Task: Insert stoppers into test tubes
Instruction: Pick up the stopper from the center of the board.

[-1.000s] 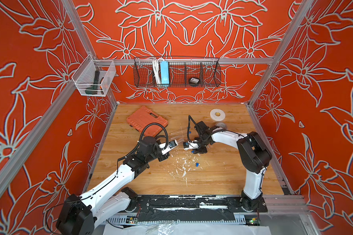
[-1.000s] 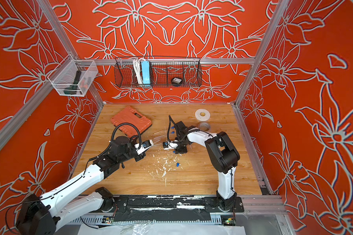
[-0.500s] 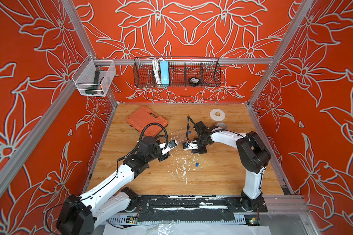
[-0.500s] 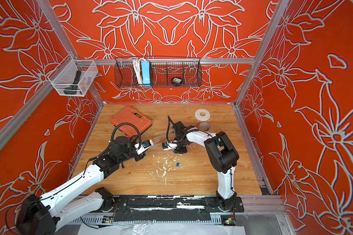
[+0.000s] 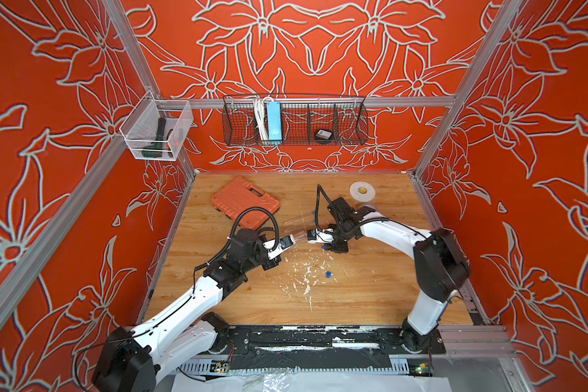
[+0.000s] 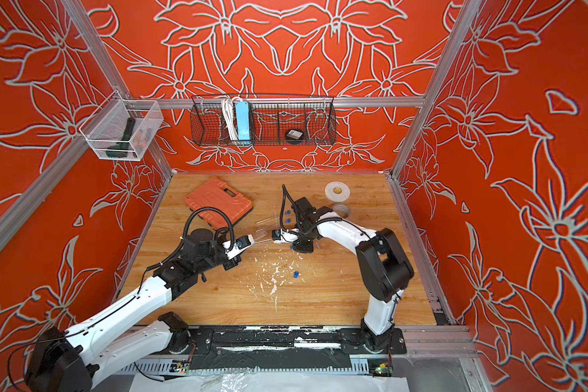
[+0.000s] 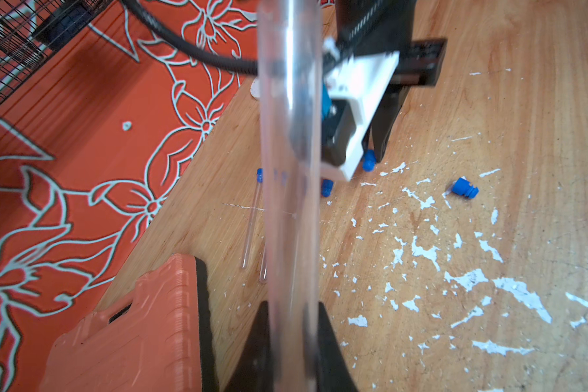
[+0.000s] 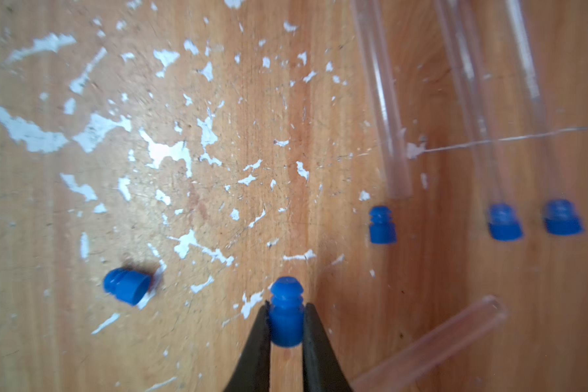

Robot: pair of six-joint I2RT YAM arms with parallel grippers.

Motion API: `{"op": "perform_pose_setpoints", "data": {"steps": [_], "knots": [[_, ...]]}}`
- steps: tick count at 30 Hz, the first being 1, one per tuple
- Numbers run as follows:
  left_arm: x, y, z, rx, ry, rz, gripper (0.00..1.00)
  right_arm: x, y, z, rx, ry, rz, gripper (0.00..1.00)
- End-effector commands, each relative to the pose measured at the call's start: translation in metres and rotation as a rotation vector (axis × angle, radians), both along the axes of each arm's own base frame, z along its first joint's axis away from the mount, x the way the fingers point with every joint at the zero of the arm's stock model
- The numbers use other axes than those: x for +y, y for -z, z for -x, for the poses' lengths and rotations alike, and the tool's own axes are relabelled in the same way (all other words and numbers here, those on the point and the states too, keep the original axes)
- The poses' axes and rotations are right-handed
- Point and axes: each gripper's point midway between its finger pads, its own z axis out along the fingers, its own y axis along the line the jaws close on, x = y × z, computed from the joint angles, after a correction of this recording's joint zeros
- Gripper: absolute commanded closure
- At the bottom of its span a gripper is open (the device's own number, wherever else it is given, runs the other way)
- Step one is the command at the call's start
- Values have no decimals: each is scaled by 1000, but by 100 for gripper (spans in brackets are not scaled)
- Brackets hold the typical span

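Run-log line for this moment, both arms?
left end effector: shut on test tube | right end effector: shut on stopper | table: two loose stoppers, two stoppered tubes, one open tube | step: insertion pending

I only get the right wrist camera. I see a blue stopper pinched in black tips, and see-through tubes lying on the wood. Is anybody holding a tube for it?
Observer: Yes. The left gripper is shut on a clear test tube.
Operator: Which way does it point?
Observer: In both top views it sticks out toward the right gripper and your stopper.
Operator: Is there anything big I might bump?
Observer: An orange tool case lies on the table near the back wall, on the left arm's side, away from yours.
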Motion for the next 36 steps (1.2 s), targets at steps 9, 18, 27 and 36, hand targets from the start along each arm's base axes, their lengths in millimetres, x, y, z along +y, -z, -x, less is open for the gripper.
{"op": "perform_pose_setpoints", "data": {"steps": [9, 18, 27, 36], "knots": [[-29, 3, 22, 3, 218, -99, 100, -51, -75, 81, 111, 383, -82, 89], [-28, 22, 17, -75, 154, -258, 100, -44, -94, 116, 162, 418, -113, 90], [-36, 9, 31, -246, 199, -276, 100, -14, -112, 122, 295, 419, -179, 90], [-41, 10, 36, -285, 246, -296, 100, 14, -124, 129, 387, 354, -219, 91]]}}
